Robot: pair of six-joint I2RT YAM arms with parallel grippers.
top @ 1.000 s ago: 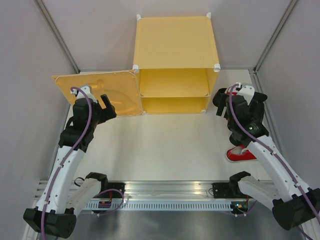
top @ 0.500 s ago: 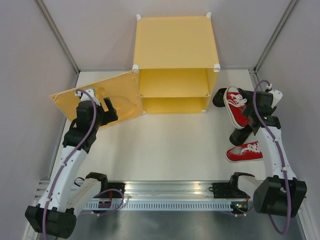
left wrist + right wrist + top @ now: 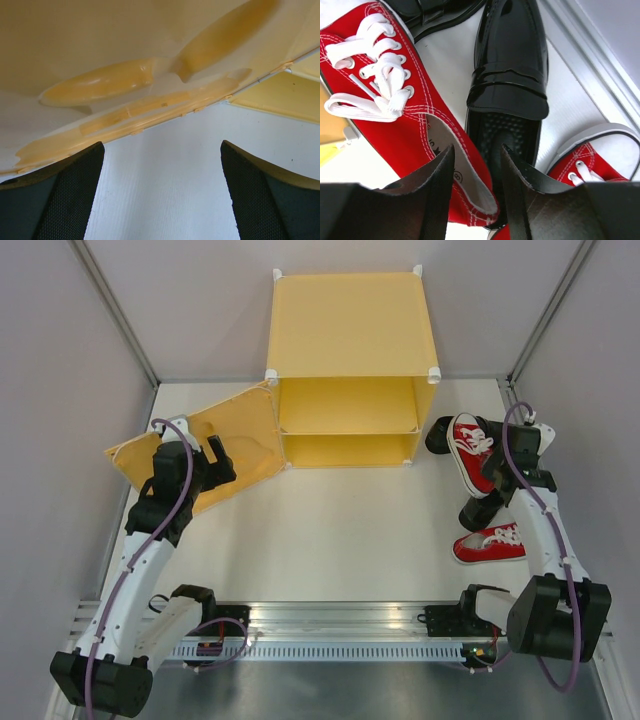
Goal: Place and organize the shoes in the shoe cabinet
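Observation:
The yellow-orange shoe cabinet (image 3: 350, 330) stands at the back middle, its shelf bare. Its door (image 3: 240, 435) hangs open to the left, and its embossed face fills the left wrist view (image 3: 125, 80). My left gripper (image 3: 218, 455) is open and empty just in front of the door (image 3: 160, 200). To the right of the cabinet, a red sneaker (image 3: 472, 452) leans on two black dress shoes (image 3: 480, 508) (image 3: 440, 433). The second red sneaker (image 3: 490, 543) lies nearer. My right gripper (image 3: 500, 472) is closing (image 3: 477, 175), its fingers astride the collar wall at the heel of the leaning sneaker (image 3: 395, 100), beside a black shoe (image 3: 512, 65).
Grey walls close in the white table on the left, back and right. A metal rail (image 3: 340, 625) with both arm bases runs along the near edge. A raised table rim (image 3: 590, 55) runs just right of the shoes.
The right arm has moved to the right and down to the leaning sneaker's heel. The door's free edge has swung towards the near side, with the left gripper staying close to it.

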